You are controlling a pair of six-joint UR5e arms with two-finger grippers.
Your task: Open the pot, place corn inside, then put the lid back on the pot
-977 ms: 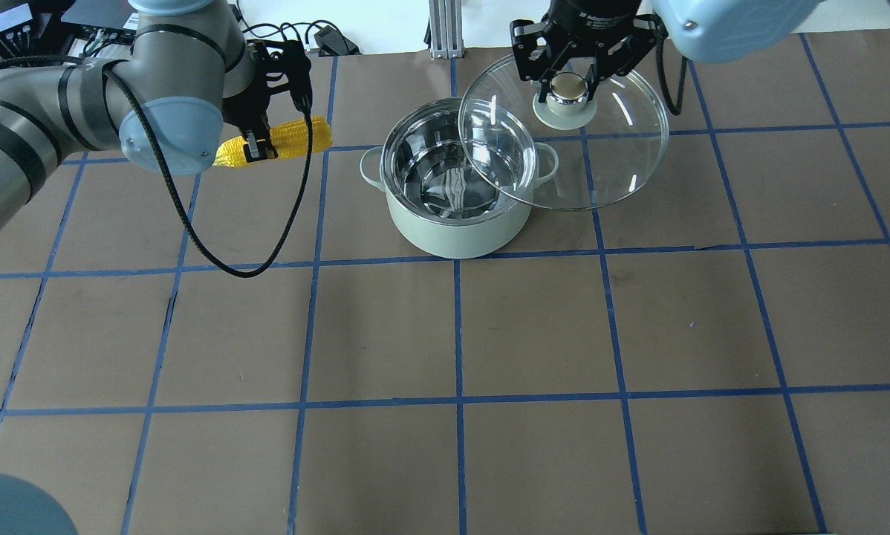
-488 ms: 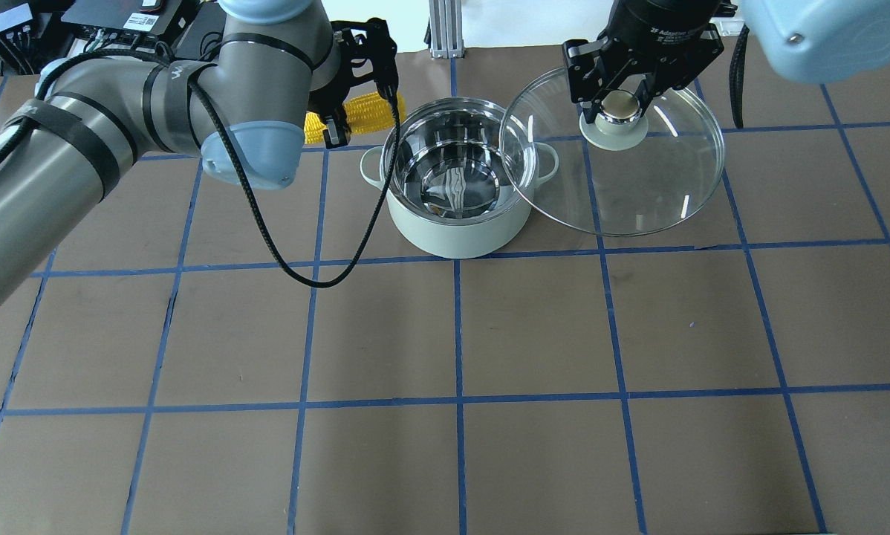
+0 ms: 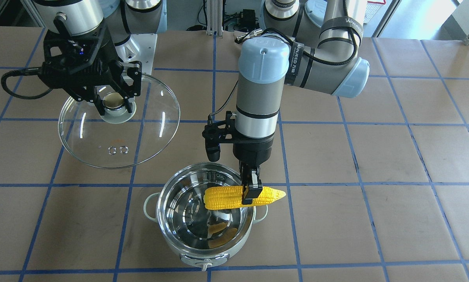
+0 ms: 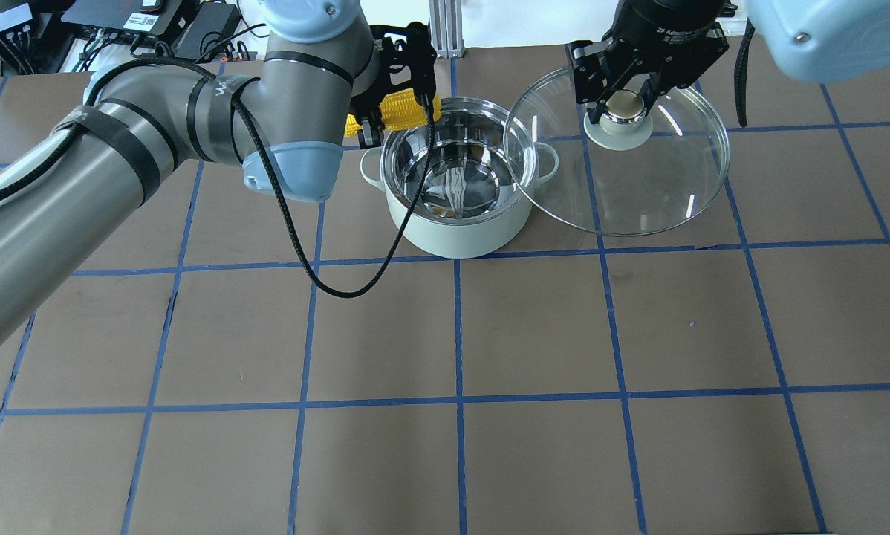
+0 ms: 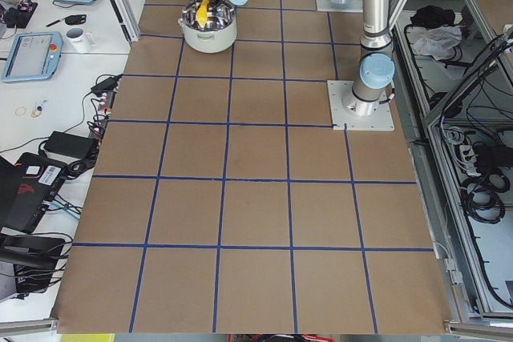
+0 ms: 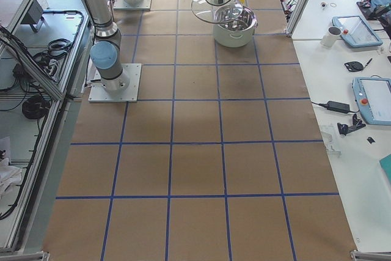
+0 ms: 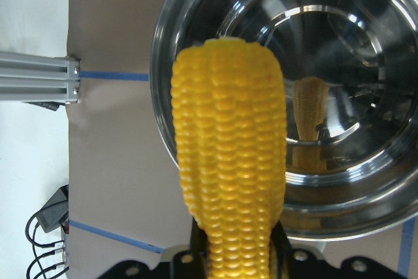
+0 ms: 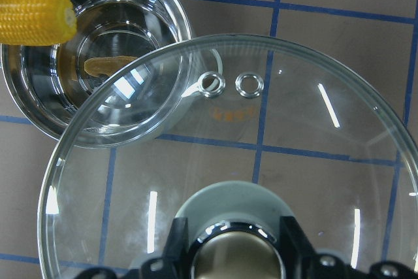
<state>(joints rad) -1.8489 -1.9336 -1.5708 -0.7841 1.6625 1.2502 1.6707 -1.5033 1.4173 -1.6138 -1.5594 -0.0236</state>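
The pale mint pot stands open, its shiny inside bare but for reflections. My left gripper is shut on the yellow corn, held level above the pot's rim; the blunt end hangs over the opening and the pointed tip sticks out past the edge. My right gripper is shut on the knob of the glass lid, held tilted in the air beside the pot, its edge overlapping the rim in the overhead view.
The table is brown paper with a blue tape grid. A black cable loops down from the left wrist in front of the pot. Monitors, tablets and a mug sit on side benches beyond the table's ends.
My left arm has swung right, carrying the corn from well left of the pot to above its rim. My right gripper carried the lid further right, then nearly stopped.
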